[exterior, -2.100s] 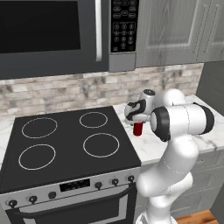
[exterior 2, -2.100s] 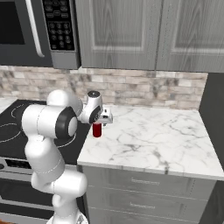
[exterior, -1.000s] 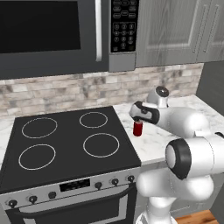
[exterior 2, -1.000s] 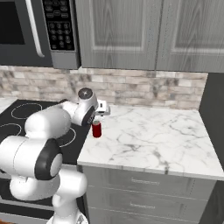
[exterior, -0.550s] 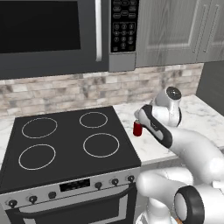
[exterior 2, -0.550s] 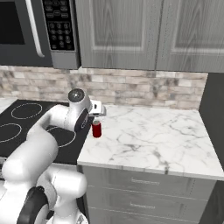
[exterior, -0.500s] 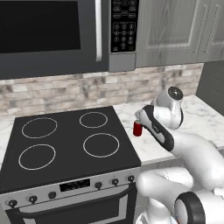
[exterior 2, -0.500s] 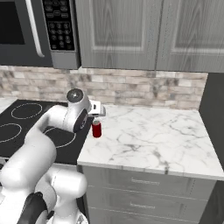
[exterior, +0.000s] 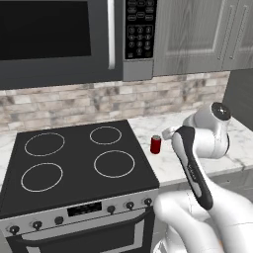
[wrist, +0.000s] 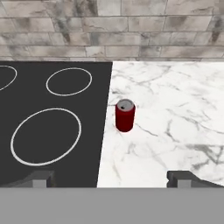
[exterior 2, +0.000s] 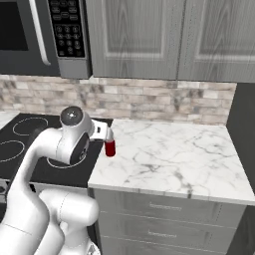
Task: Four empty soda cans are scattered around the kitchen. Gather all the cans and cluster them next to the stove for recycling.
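Can (wrist: 125,115) placement looks done from where I sit: the red one stands upright on the marble counter (wrist: 175,113), just beside the stove (wrist: 52,131) edge, centre of the hand view. In the left base view it sits right of middle, just past the cooktop's right edge; in the right base view it stands left of centre at the counter's left edge.

My gripper (wrist: 111,178) is spread wide and empty, the two finger tips (wrist: 40,178) low at either side of the hand view, well apart from the can and touching nothing. I judge the release step finished and the hand clear of the can.

Three cans are not to be seen around this stretch, so I take it the next move is to pull the arm in and drive off to find them. That calls for lifting away without sweeping the forearm across the can, since the hand and wrist hang close to it in both base views.

Around it: a microwave (exterior: 59,39) above the stove at upper left, grey cabinets (exterior 2: 149,35) along the top, a brick backsplash (wrist: 109,26) behind. Nothing else stands on the counter near the can.
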### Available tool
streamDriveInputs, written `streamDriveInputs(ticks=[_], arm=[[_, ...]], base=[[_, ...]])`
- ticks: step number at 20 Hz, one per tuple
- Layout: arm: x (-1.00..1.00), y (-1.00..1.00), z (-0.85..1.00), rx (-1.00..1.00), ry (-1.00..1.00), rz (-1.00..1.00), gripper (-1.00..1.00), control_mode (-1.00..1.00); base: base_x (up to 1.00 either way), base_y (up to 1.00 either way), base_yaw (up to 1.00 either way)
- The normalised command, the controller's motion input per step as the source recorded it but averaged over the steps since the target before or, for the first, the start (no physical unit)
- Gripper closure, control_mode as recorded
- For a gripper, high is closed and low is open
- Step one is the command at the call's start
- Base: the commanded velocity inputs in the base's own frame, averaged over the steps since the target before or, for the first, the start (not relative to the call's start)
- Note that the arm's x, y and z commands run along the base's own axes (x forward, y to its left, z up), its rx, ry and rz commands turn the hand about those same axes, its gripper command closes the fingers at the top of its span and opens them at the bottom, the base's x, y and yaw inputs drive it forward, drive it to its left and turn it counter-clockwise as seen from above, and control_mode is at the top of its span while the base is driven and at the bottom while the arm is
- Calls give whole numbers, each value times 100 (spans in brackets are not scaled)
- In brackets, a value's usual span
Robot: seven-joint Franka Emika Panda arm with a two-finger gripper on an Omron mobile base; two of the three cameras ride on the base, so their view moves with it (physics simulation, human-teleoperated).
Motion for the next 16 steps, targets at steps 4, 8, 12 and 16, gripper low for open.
streamDriveInputs(ticks=[4,8,12,16], arm=[[-68,0,31,0,11,-3,-100,-100],[-57,0,33,0,13,-1,-100,-100],[-64,0,22,0,6,0,-100,-100],[-68,0,16,0,3,0,-100,-100]], base=[[0,0,0],[0,0,0],[0,0,0],[0,0,0]])
